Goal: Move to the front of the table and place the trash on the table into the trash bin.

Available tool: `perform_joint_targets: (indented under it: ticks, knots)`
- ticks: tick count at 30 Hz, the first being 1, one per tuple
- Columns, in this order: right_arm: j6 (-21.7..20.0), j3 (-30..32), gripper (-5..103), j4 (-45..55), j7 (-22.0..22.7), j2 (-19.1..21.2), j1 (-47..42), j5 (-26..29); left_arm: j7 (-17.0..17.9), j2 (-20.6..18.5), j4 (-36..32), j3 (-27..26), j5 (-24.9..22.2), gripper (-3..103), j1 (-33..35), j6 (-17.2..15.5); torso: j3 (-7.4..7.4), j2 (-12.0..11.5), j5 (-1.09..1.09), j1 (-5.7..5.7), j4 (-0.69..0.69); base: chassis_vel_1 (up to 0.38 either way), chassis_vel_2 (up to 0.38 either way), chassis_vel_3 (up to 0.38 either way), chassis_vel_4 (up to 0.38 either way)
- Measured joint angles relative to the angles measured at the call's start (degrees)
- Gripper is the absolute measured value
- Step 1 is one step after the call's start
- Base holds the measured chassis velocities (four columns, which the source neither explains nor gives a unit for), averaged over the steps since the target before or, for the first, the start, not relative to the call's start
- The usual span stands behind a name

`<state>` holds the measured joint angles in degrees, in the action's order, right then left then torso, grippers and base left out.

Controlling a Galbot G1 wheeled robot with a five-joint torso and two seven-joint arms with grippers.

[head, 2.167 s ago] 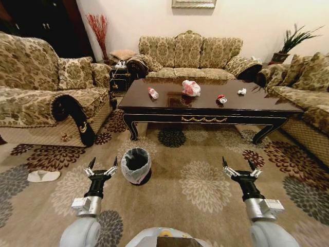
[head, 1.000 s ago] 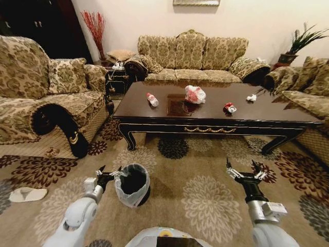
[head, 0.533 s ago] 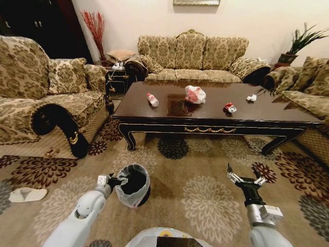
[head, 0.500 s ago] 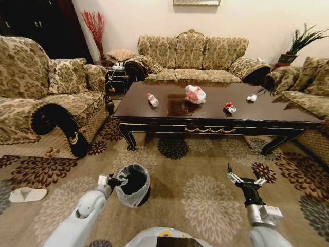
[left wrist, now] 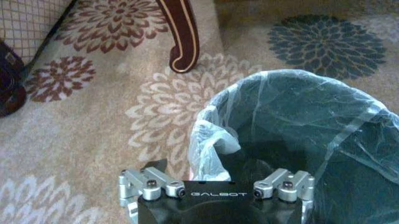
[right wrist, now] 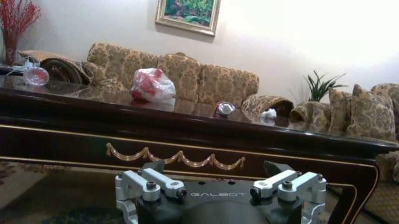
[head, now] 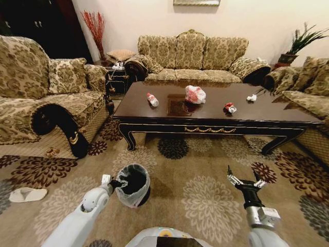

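Note:
The table (head: 169,117) stands ahead with the trash on it: a clear bottle (head: 152,99), a pink-white bag (head: 195,94), a crushed red-white can (head: 229,107) and a white paper ball (head: 251,97). The trash bin (head: 132,184) with its pale liner sits on the carpet at my lower left. My left gripper (head: 117,182) is at the bin's near rim. In the left wrist view this gripper (left wrist: 215,168) is open, straddling the liner's edge (left wrist: 212,151). My right gripper (head: 244,180) hovers open above the carpet, facing the table's apron (right wrist: 168,156), with bag (right wrist: 151,86) and can (right wrist: 223,108) above it.
Patterned sofas stand at the left (head: 31,98), at the back (head: 190,54) and at the right (head: 313,98). A white slipper (head: 23,194) lies on the carpet at far left. A curved table leg (left wrist: 181,37) stands just beyond the bin.
The camera came closer to the table early on. Since then my left arm has lowered, bringing its gripper to the bin's rim. My right gripper has sunk slightly.

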<state>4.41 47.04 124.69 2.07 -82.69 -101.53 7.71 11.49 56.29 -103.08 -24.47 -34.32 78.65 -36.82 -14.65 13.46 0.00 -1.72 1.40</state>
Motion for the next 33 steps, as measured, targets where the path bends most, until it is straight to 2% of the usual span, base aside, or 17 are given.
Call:
perform_joint_targets:
  ticks: [1, 2, 4, 5, 7, 8, 10, 11, 14, 15, 17, 18, 23, 28, 33]
  knots:
    - [0.00, -0.06, 100, -0.01, 0.01, -0.12, 0.03, -0.20, 0.21, 0.06, 0.33, 0.21, -0.30, 91, -0.26, -0.08, 0.00, 0.00, 0.00, 0.00, 0.00, 0.000, 0.000, 0.000, 0.000]
    - [0.00, -0.06, 100, -0.01, 0.01, -0.12, 0.03, -0.20, 0.21, 0.06, 0.33, 0.21, -0.30, 91, -0.26, -0.08, 0.00, 0.00, 0.00, 0.00, 0.00, 0.000, 0.000, 0.000, 0.000]
    - [0.00, -0.09, 100, -0.01, 0.03, -0.39, 0.09, -0.64, 0.30, 0.19, 1.01, 0.66, -0.47, 80, -0.79, -0.07, 0.00, 0.00, 0.00, 0.00, 0.00, 0.000, 0.000, 0.000, 0.000]
    - [0.00, -0.09, 100, -0.01, 0.03, -0.39, 0.09, -0.64, 0.30, 0.19, 1.01, 0.66, -0.47, 80, -0.79, -0.07, 0.00, 0.00, 0.00, 0.00, 0.00, 0.000, 0.000, 0.000, 0.000]
    - [0.13, 0.18, 100, -0.07, 0.10, -0.51, 0.13, -1.24, 0.30, 0.60, 1.53, 0.95, -0.56, 70, -1.34, 0.02, 0.00, 0.00, 0.00, 0.00, 0.00, 0.000, 0.000, 0.000, 0.000]
    - [0.13, 0.18, 100, -0.07, 0.10, -0.51, 0.13, -1.24, 0.30, 0.60, 1.53, 0.95, -0.56, 70, -1.34, 0.02, 0.00, 0.00, 0.00, 0.00, 0.00, 0.000, 0.000, 0.000, 0.000]
    - [0.16, 0.50, 100, -0.07, 0.32, -0.47, 0.15, -1.26, 0.29, 0.84, 2.15, 1.04, -0.56, 58, -1.45, 0.19, 0.00, 0.00, 0.00, 0.00, 0.00, 0.000, 0.000, 0.000, 0.000]
    - [0.16, 0.50, 100, -0.07, 0.32, -0.47, 0.15, -1.26, 0.29, 0.84, 2.15, 1.04, -0.56, 58, -1.45, 0.19, 0.00, 0.00, 0.00, 0.00, 0.00, 0.000, 0.000, 0.000, 0.000]
    - [0.18, 0.67, 100, -0.07, 0.48, -0.52, 0.36, -1.25, 0.19, 1.00, 2.30, 1.04, -0.51, 43, -1.17, 0.47, 0.00, 0.00, 0.00, 0.00, 0.00, 0.000, 0.000, 0.000, 0.000]
    - [0.18, 0.67, 100, -0.07, 0.48, -0.52, 0.36, -1.25, 0.19, 1.00, 2.30, 1.04, -0.51, 43, -1.17, 0.47, 0.00, 0.00, 0.00, 0.00, 0.00, 0.000, 0.000, 0.000, 0.000]
    - [0.21, 0.67, 100, -0.07, 0.51, -0.75, 0.54, -1.30, 0.19, 1.01, 2.23, 0.93, -0.46, 32, -1.00, 0.60, 0.00, 0.00, 0.02, 0.00, 0.01, 0.000, 0.000, 0.000, 0.000]
    - [0.21, 0.67, 100, -0.07, 0.51, -0.75, 0.54, -1.30, 0.19, 1.01, 2.23, 0.93, -0.46, 32, -1.00, 0.60, 0.00, 0.00, 0.02, 0.00, 0.01, 0.000, 0.000, 0.000, 0.000]
    - [0.38, 0.65, 100, 0.02, 0.53, -1.06, 0.58, -1.44, 0.18, 1.21, 2.09, 0.95, -0.41, 11, -0.98, 0.82, 0.00, 0.00, 0.01, 0.00, 0.01, 0.000, 0.000, 0.000, 0.000]
    - [0.72, 1.07, 100, 0.02, 0.80, -1.08, 0.45, -1.41, 0.08, 1.86, 1.61, 0.96, -0.41, 2, -0.63, 0.95, 0.00, 0.00, -0.02, 0.00, -0.02, 0.000, 0.000, 0.000, 0.000]
    - [0.75, 1.15, 100, -0.02, 0.89, -0.95, 0.39, -0.95, 0.46, 2.79, -1.77, -0.93, -0.33, 2, 0.93, 1.12, 0.00, 0.00, -0.02, 0.00, -0.01, 0.000, 0.000, 0.000, 0.000]
